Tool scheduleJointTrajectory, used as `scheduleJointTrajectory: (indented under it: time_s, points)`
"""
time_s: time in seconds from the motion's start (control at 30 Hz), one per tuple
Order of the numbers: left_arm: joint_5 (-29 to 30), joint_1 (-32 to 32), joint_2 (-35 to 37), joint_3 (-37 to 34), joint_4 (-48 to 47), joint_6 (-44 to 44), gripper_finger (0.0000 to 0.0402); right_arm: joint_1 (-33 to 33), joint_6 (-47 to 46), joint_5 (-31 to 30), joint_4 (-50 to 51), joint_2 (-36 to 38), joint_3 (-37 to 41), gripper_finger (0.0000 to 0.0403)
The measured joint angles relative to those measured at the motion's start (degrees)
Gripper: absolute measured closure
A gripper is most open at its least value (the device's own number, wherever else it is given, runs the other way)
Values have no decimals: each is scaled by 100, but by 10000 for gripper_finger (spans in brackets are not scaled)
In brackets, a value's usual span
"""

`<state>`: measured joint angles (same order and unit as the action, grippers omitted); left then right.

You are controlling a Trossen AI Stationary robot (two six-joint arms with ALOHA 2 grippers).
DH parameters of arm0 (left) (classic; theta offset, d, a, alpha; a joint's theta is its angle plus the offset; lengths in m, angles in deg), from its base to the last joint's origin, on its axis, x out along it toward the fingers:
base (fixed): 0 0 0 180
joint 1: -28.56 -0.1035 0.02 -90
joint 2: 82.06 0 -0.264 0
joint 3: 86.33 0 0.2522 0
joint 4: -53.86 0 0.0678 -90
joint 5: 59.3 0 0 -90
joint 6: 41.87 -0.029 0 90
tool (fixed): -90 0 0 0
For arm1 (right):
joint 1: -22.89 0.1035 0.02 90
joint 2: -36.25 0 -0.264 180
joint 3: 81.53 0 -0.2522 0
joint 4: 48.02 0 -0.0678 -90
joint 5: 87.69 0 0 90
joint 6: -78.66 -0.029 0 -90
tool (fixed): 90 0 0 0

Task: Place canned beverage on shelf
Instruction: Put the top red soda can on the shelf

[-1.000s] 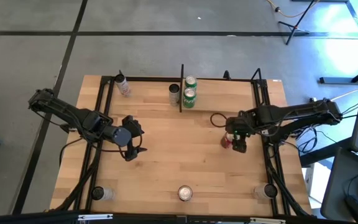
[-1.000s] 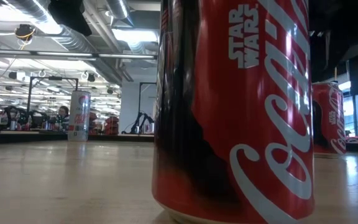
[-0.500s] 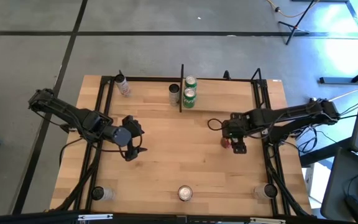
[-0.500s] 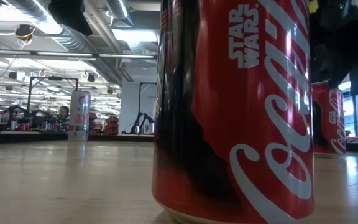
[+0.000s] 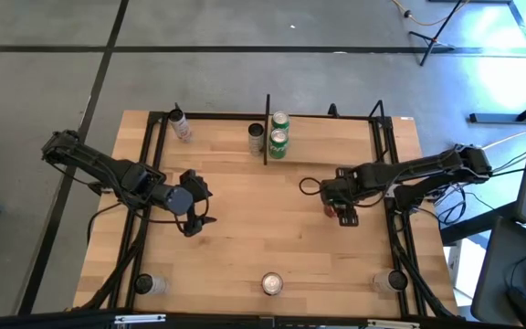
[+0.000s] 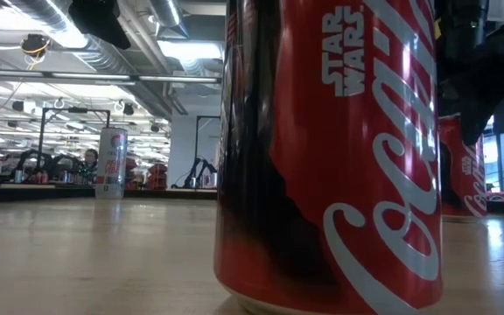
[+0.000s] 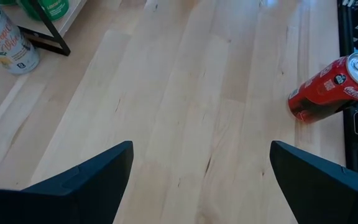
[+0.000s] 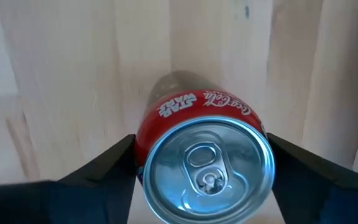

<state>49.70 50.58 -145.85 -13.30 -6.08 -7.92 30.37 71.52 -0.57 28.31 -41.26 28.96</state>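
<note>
A red Coca-Cola can [image 8: 205,163] stands upright on the wooden tabletop at the right. It also shows in the left wrist view [image 7: 325,88] and in the low view [image 6: 462,166]. My right gripper [image 8: 207,180] is closing on it, one finger on either side of the can's top, and it hides most of the can in the high view [image 5: 336,201]. Its fingers seem to touch the can. The shelf [image 5: 266,128] is at the table's far edge, with two green cans [image 5: 278,132] and a silver can [image 5: 257,137] by its black upright rod. My left gripper [image 5: 199,199] is open and empty at the table's left.
A white can [image 5: 181,125] is at the far left of the table. Three cans [image 5: 271,284] stand along the near edge, and the middle one fills the low view [image 6: 331,157]. Black frame rods [image 5: 395,228] run along both sides.
My right gripper has moved toward the table's left edge and come down over the red can, so its closing fingers now stand on either side of the can's top. The can has stayed in place.
</note>
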Motion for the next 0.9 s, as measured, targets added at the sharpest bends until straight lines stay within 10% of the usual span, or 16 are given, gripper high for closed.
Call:
scheduleJointTrajectory:
  time_s: [0.47, 0.9]
  points:
    - [-46, 1, 0, 0, 1, 49, 37, -445, -1676, -649, 636, -178, -1681, 137]
    - [-43, 0, 0, 0, 64, 44, 37, -2322, -680, -1016, 953, -1633, -3562, 134]
